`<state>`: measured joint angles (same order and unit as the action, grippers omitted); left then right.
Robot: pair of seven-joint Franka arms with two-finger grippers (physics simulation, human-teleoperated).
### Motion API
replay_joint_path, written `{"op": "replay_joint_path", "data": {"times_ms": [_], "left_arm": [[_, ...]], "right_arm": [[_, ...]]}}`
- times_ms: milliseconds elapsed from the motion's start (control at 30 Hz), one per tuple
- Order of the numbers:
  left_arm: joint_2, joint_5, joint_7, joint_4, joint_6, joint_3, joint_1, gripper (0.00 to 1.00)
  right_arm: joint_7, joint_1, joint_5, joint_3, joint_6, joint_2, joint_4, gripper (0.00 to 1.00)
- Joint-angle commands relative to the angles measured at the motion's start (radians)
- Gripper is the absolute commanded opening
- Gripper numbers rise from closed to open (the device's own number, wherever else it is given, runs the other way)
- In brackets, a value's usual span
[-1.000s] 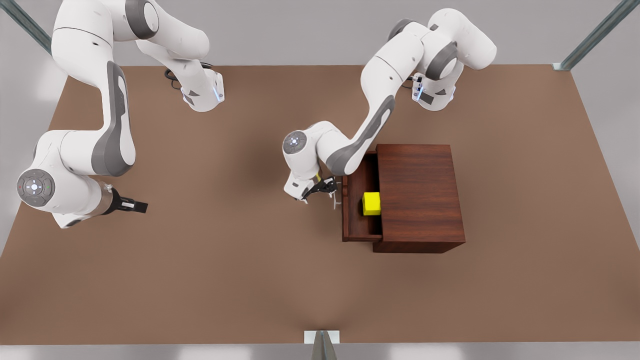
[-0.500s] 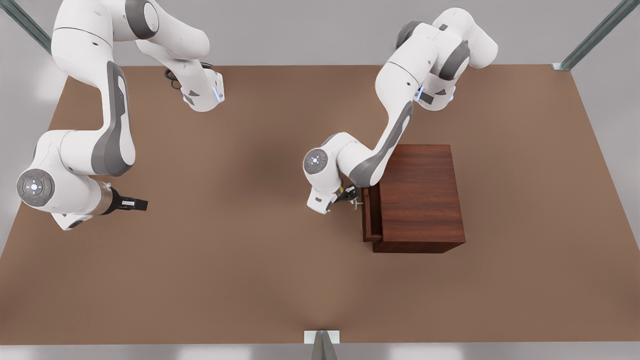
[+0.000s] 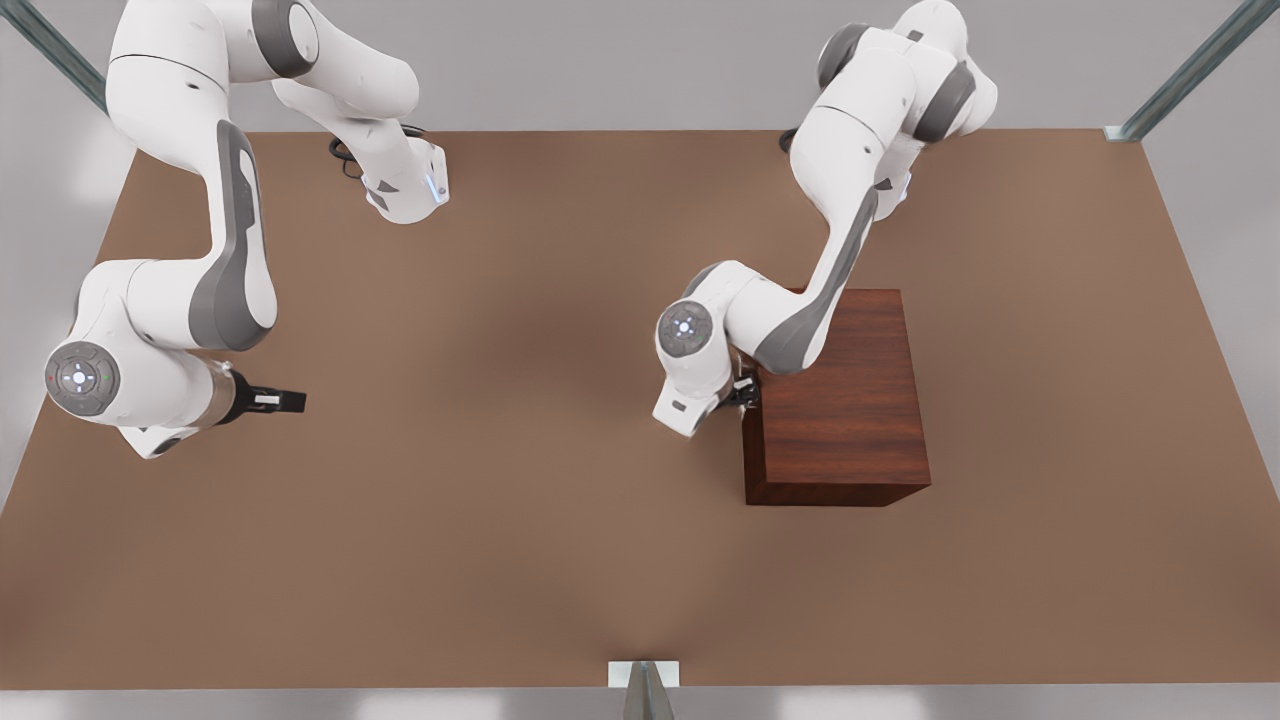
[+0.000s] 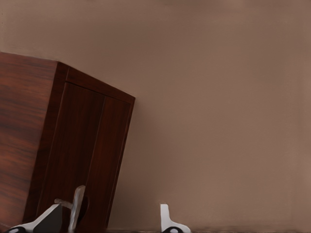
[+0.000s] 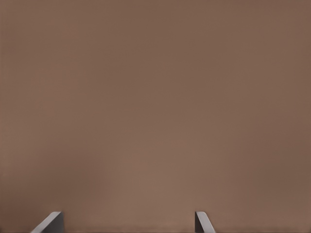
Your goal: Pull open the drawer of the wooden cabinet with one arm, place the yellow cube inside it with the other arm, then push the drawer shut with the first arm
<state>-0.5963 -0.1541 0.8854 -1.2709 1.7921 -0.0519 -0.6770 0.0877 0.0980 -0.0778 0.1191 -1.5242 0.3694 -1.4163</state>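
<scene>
Now the drawer [image 4: 92, 160] sits flush in the wooden cabinet [image 3: 840, 400], so you can't see the yellow cube, presumably shut inside. Your left gripper [image 3: 743, 392] has its fingers spread at the silver bar handle [image 4: 77, 208], one fingertip [image 4: 53, 216] just beside it, and if you draw back at an angle that fingertip could hook the bar and drag the drawer open again. Your right gripper [image 3: 275, 401] waits well apart over the brown table [image 3: 500, 500], fingers spread, holding nothing.
</scene>
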Motion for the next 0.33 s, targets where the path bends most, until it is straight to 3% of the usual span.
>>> {"op": "replay_joint_path", "data": {"times_ms": [0, 100, 167, 200, 300], "left_arm": [[0.142, 0.044, -0.223, 0.028, -0.253, -0.003, 0.057, 1.0], [0.251, 0.234, -0.925, -0.054, -0.298, -0.005, 0.447, 1.0], [0.494, 0.269, -0.987, -0.544, 0.185, -0.003, 0.525, 1.0], [0.435, 0.263, -0.977, -0.437, 0.164, -0.002, 0.521, 1.0], [0.418, 0.262, -0.89, -0.41, 0.138, 0.003, 0.507, 1.0]], "right_arm": [[-0.008, -0.001, 0.001, 0.001, 0.01, -0.001, 0.0, 1.0], [-0.008, 0.0, 0.0, 0.001, 0.01, -0.001, 0.0, 1.0], [-0.008, 0.0, 0.0, 0.001, 0.01, -0.001, 0.0, 1.0], [-0.006, 0.0, 0.0, 0.001, 0.01, -0.001, 0.0, 1.0], [-0.006, 0.0, 0.0, 0.001, 0.01, -0.001, 0.0, 1.0]]}}
